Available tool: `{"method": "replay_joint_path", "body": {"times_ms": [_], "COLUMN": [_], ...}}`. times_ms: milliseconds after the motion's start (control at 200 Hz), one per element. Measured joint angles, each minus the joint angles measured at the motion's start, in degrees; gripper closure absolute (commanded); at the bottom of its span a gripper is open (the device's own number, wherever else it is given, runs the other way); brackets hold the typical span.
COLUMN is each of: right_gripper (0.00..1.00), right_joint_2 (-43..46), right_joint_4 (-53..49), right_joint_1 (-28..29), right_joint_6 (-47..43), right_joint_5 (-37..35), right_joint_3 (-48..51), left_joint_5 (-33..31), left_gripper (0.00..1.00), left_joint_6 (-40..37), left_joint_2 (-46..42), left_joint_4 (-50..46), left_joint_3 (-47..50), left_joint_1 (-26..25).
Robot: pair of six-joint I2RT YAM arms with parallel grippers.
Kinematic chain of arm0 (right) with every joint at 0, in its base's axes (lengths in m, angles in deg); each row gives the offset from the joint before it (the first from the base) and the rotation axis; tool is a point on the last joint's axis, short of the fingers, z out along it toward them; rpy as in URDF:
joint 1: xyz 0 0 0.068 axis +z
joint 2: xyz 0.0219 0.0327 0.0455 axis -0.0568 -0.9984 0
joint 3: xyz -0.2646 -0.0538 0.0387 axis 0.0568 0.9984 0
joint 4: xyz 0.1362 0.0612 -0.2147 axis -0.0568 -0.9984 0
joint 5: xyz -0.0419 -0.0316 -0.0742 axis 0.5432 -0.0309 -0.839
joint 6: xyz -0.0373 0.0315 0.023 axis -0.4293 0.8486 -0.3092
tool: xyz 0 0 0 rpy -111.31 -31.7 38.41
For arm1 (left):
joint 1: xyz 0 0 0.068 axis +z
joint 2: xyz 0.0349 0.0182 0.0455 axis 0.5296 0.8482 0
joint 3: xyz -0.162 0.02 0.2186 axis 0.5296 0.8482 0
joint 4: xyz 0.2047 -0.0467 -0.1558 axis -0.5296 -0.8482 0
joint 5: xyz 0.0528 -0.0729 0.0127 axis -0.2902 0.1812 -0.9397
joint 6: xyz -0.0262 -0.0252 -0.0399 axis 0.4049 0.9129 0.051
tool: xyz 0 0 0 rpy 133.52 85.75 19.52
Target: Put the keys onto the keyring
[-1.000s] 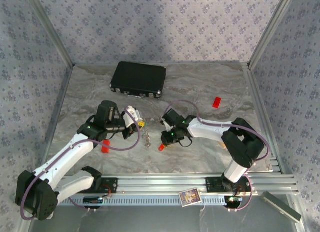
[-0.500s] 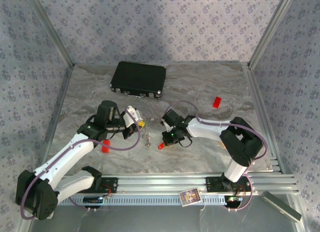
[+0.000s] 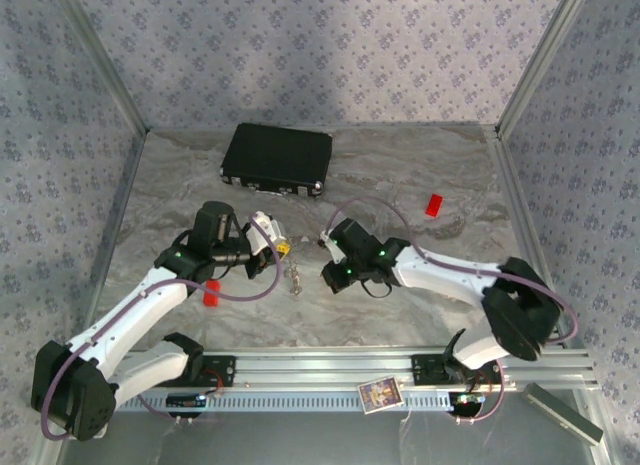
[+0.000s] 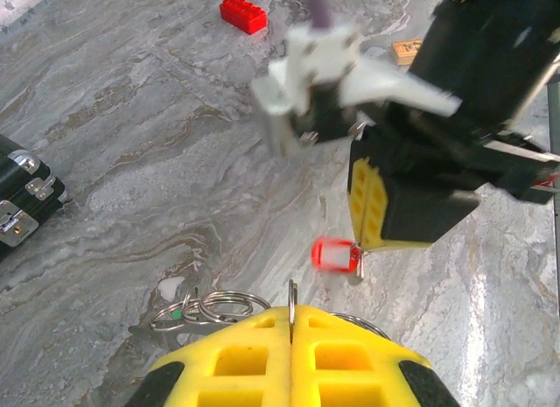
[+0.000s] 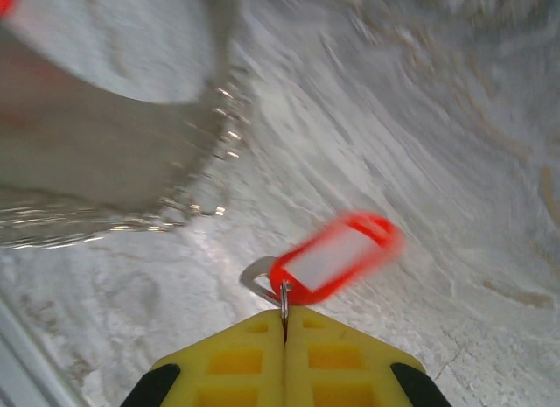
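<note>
Gripping red-tagged key [image 5: 337, 256] in right hand [image 5: 284, 315], jaws just snapped closed | key apparently off counter [image 3: 400, 175], swung left, near keyring [image 4: 223, 306] | left hand [image 4: 291, 312] clamped on keyring, centre of counter | threading likely next

The case [image 3: 277, 158] lies at the back of the table [image 3: 400, 165], left of centre. One block [image 3: 433, 205] sits toward the right rear. It is well apart from the other block [image 3: 211, 296], which lies just beside the left arm near the front left. The left end effector [image 3: 284, 249] and the right end effector [image 3: 327, 278] face each other mid-table. The keyring [image 3: 295, 277] is between them, below the left one's tips. A tagged key [image 5: 337, 258] hangs at the right one's tips, seemingly clear of the table. A card [image 3: 380, 394] rests on the front rail [image 3: 300, 370] between the arm bases.
</note>
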Motion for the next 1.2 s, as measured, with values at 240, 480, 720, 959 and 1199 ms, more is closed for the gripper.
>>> {"method": "replay_joint_path", "body": {"times_ms": [240, 480, 720, 959, 1199], "right_gripper": [1.00, 1.00, 1.00, 1.00, 1.00], "right_joint_2": [10.3, 14.4, 14.3, 13.0, 12.2], "right_joint_4": [5.6, 8.7, 8.8, 9.3, 10.7], "right_joint_1": [1.6, 1.4, 1.3, 1.3, 1.3], "right_joint_6": [-10.8, -20.8, -25.2, -26.4, -26.6], "right_joint_5": [-1.5, -0.5, 2.6, 4.5, 5.3], "right_joint_3": [3.5, 3.6, 2.2, 0.6, 0.0], "left_joint_5": [1.3, 2.9, 4.5, 4.7, 5.2], "left_gripper": [1.00, 1.00, 1.00, 1.00, 1.00], "left_joint_6": [0.8, 0.8, 0.7, 0.6, 0.6], "left_joint_2": [0.0, 0.0, 0.0, 0.0, 0.0], "left_joint_4": [0.3, 1.3, 1.2, 1.2, 1.2], "left_joint_3": [0.0, 0.0, 0.0, 0.0, 0.0], "left_joint_1": [-0.7, -1.7, -2.3, -2.6, -2.9]}}
